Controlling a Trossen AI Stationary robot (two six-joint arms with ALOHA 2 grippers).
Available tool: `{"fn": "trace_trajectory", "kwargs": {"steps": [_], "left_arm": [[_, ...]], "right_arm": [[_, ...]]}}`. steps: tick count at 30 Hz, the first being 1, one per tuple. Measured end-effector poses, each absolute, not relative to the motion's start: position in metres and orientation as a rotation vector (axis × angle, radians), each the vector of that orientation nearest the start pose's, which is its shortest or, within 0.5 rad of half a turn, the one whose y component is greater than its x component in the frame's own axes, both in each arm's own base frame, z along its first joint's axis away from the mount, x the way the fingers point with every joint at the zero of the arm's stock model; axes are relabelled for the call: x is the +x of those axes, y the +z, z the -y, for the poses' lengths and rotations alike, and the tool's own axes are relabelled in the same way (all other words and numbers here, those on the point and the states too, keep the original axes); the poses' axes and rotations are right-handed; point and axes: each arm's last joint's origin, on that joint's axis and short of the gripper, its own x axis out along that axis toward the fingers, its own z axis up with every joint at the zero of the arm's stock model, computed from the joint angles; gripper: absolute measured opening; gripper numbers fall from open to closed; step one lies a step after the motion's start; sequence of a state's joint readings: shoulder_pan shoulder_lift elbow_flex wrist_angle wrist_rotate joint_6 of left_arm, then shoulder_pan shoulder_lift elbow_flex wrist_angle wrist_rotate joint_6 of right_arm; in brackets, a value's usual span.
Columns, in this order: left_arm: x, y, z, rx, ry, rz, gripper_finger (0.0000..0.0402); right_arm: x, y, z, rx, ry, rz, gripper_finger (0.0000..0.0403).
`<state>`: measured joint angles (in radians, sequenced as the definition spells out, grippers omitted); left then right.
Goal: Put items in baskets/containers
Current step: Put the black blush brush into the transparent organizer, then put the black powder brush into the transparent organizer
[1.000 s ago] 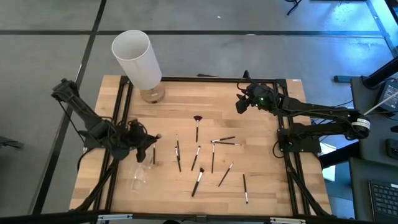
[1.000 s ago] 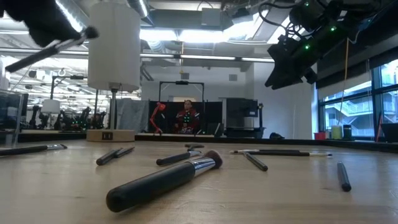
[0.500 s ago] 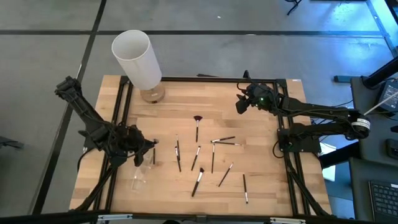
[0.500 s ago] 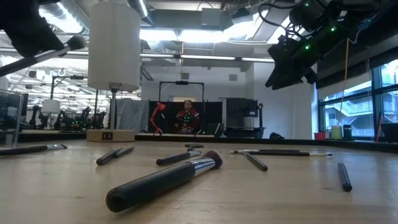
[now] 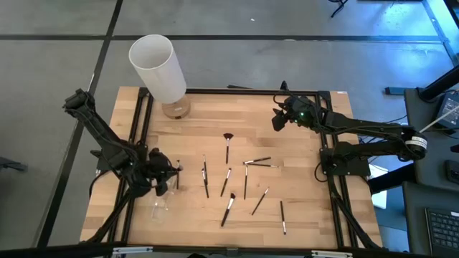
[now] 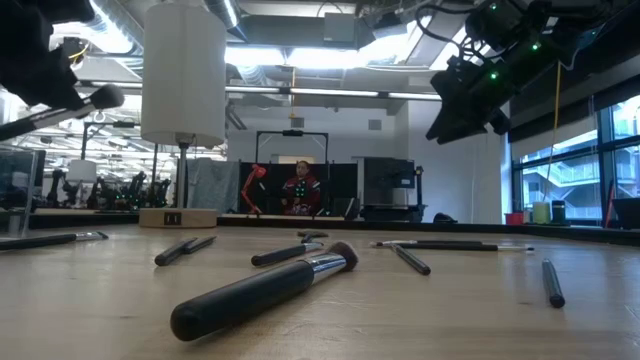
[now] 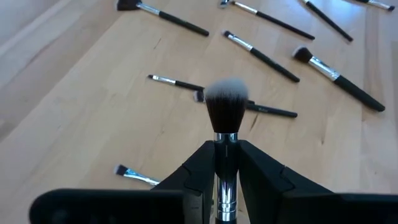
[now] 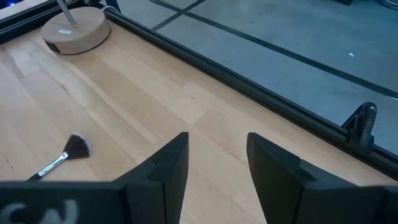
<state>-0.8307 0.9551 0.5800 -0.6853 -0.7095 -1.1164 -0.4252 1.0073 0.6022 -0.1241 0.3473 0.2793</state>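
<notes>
My left gripper (image 5: 165, 178) hovers over the table's near-left part, shut on a dark makeup brush (image 7: 226, 112) with a pale-tipped round head. The low view shows that brush (image 6: 70, 108) high up and slanted. Just near-left of the gripper stands or lies the transparent cup (image 5: 159, 208); which, I cannot tell. Several thin dark brushes (image 5: 228, 208) lie flat mid-table, among them a fan brush (image 5: 227, 143). My right gripper (image 5: 276, 119) waits open above the far-right part, its fingers (image 8: 168, 168) touching nothing. My left gripper pinches the brush between its two fingers (image 7: 199, 177) on the silver ferrule (image 7: 225, 146). The handle runs back between the fingers and is hidden there. The brush is lifted clear of the table, with its bristle head (image 6: 105, 97) pointing forward and slanting upward.
A tall white cylinder (image 5: 158, 68) rises on a round tan base (image 5: 174, 109) at the far-left corner. Black rails (image 5: 140, 122) frame the tabletop. One brush (image 5: 177, 180) lies right beside the left gripper. A seated person (image 6: 300, 188) shows far behind the table.
My left gripper, still shut on the brush, has moved toward the table's near edge, closer to the transparent cup. In the low view the brush has dropped lower. The right arm and the brushes on the table have kept still.
</notes>
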Motion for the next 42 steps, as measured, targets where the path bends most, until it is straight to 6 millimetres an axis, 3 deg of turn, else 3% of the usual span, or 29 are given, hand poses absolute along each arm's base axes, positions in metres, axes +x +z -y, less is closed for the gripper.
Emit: {"fn": "trace_trajectory", "kwargs": {"steps": [18,24,28,32,39,42], "left_arm": [[0.125,0.206,0.104,-0.385,0.356,-0.691,0.0124],[0.132,0.232,0.089,-0.418,0.453,-0.636,0.013],[0.141,0.257,0.075,-0.405,0.545,-0.508,0.013],[0.162,0.26,0.062,-0.483,0.593,-0.48,0.013],[0.22,0.23,0.032,-0.611,0.707,-0.556,0.013],[0.246,0.216,0.022,-0.681,0.635,-0.581,0.013]], "right_arm": [[0.188,0.239,0.096,0.261,-0.819,-0.423,0.0162],[0.191,0.241,0.097,0.265,-0.817,-0.382,0.0162],[0.194,0.237,0.099,0.282,-0.818,-0.395,0.0162],[0.198,0.232,0.099,0.298,-0.767,-0.419,0.0162],[0.186,0.247,0.096,0.199,-0.859,-0.49,0.0162],[0.174,0.251,0.093,0.207,-0.919,-0.53,0.0162]]}}
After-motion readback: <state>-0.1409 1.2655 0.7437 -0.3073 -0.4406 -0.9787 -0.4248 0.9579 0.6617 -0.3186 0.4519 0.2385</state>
